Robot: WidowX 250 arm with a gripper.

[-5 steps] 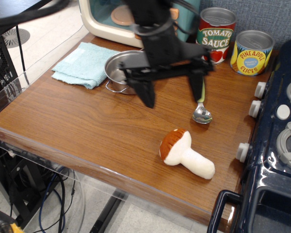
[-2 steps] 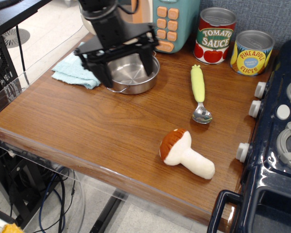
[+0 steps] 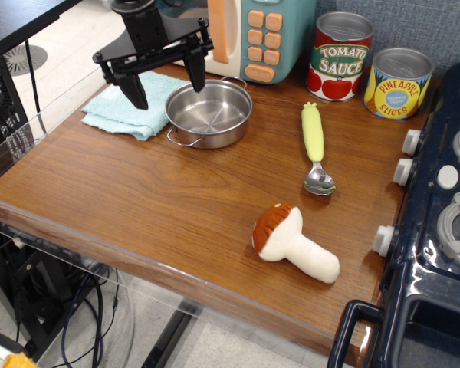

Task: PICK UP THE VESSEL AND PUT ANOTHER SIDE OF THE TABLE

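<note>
The vessel (image 3: 209, 113) is a small shiny steel pot with wire loop handles. It sits upright and empty on the brown wood-grain table (image 3: 153, 207), at the back left, next to a folded light-blue cloth (image 3: 125, 111). My gripper (image 3: 165, 84) is black and hangs open above the vessel's left rim and the cloth's right edge. One finger (image 3: 136, 90) is over the cloth, the other (image 3: 196, 75) over the vessel's back-left rim. It holds nothing.
A toy microwave (image 3: 249, 34) stands behind the vessel. Two tin cans, tomato sauce (image 3: 341, 54) and pineapple (image 3: 397, 83), stand at the back right. A green-handled spoon (image 3: 315, 149) and a plush mushroom (image 3: 291, 241) lie mid-table. A dark blue toy stove (image 3: 437, 230) fills the right side.
My gripper has moved left and back, from over the table's middle, past the vessel, to above its left rim and the cloth. It stayed open. The vessel has not moved.
</note>
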